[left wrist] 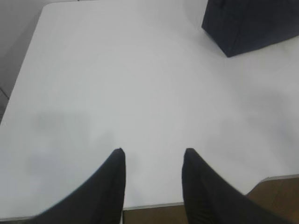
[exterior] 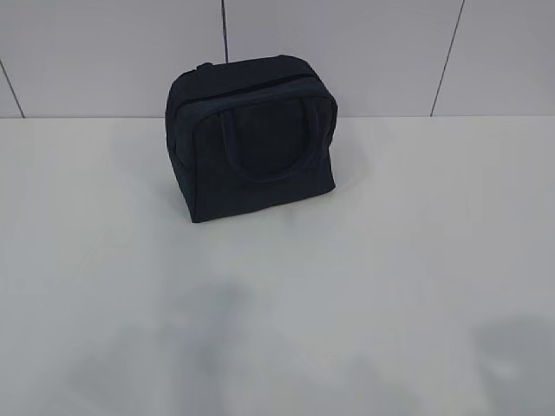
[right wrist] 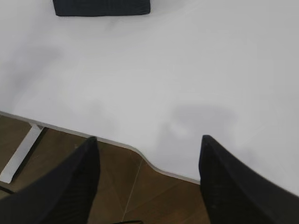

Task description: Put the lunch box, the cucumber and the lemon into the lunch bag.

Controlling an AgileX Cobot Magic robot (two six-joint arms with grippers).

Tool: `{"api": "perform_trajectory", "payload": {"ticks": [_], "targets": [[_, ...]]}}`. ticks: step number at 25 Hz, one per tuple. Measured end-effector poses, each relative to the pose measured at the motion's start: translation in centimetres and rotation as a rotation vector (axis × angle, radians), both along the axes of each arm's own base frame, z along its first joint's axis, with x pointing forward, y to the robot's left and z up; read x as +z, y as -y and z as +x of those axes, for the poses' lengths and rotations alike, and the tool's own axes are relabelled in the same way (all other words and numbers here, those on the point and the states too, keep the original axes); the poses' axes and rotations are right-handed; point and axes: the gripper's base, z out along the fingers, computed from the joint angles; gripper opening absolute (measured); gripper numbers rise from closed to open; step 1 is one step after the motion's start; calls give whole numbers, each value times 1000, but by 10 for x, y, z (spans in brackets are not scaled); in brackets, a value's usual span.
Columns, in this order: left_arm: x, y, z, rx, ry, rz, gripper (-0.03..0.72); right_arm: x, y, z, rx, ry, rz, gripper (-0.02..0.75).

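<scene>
Standing upright near the far edge of the white tabletop (exterior: 364, 286), the dark navy lunch bag (exterior: 251, 139) faces the exterior camera with one broad side. Its loop handle (exterior: 269, 139) lies flat against that side, and the zipper line (exterior: 251, 87) runs closed along the top edge as far as can be seen. Behind the bag rises a pale tiled wall (exterior: 373, 52). The lunch box, the cucumber and the lemon do not show in any view.

The left claw (left wrist: 154, 151) hangs above the near edge of the tabletop, its two dark fingers (left wrist: 110, 186) parted with only bare white surface between them; it grips nothing. A corner of the lunch bag (left wrist: 247, 25) sits at the upper right of the left wrist view, well apart from that claw.

The right claw (right wrist: 149, 140) hovers over the near rim of the tabletop, where the edge curves inward and brown wooden floor (right wrist: 140, 186) shows below. Its fingers (right wrist: 229, 186) stand wide apart and hold nothing. The bottom of the lunch bag (right wrist: 100, 7) appears at the top edge of the right wrist view, far from the claw. A pale table leg (right wrist: 21, 151) slants down at the left of that view.
</scene>
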Motion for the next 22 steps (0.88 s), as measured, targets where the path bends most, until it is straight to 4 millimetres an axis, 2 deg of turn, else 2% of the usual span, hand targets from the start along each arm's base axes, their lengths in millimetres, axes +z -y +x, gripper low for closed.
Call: {"api": "perform_trajectory", "payload": {"ticks": [7,16,22], "targets": [[0,0,0,34,0,-1,286,0,-1,2,-80,0,0,501],[0,0,0,34,0,-2,269,0,1,-2,92,2,0,501],[0,0,0,34,0,-2,249,0,1,-2,95,2,0,501]]}}
